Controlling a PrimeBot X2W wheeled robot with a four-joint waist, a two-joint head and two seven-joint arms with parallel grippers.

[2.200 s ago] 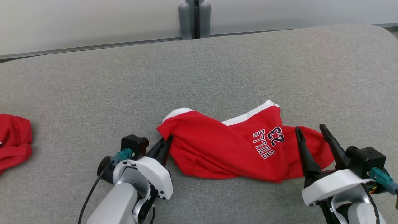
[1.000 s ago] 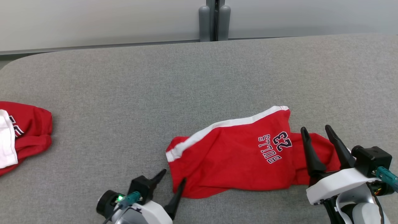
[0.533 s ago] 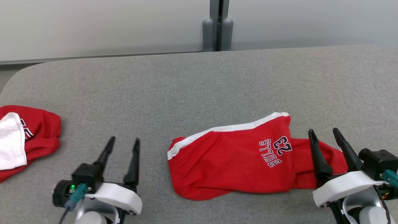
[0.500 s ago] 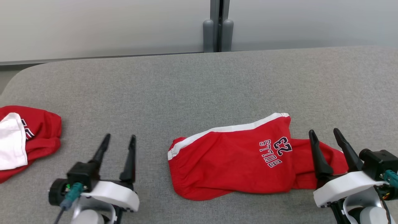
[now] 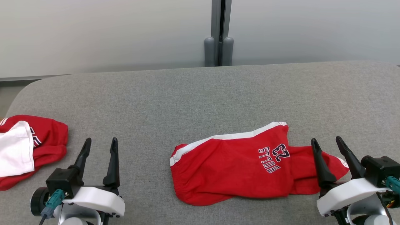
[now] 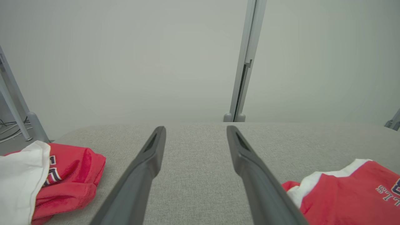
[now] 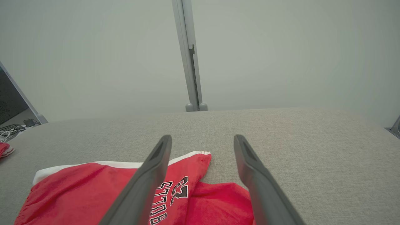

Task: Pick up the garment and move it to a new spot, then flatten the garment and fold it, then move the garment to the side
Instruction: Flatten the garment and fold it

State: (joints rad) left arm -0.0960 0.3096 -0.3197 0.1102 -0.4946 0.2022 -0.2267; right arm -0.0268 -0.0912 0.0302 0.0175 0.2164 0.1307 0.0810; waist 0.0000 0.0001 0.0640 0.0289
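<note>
From my station the left end effector [image 5: 101, 141] and right end effector [image 5: 326, 140] look alike. Each has two long, dark grey fingers [image 5: 112, 165] tapering to blunt tips, seated in a glossy white shell [image 5: 93, 200] edged with small dark screws. Each carries a boxy black camera block [image 5: 61, 179] with a teal plug [image 5: 52, 200]. I see a black cable [image 5: 42, 218] on the left and a glimpse of orange wiring [image 5: 389, 202] on the right.

One grey tabletop [image 5: 187, 103] carries two red-and-white clothes: the garment [image 5: 231, 168] and a crumpled cloth lump [image 5: 47, 147]. Two robot hands, the left hand [image 5: 101, 139] and the right hand [image 5: 325, 138], have two dark fingers [image 5: 112, 162] each.
</note>
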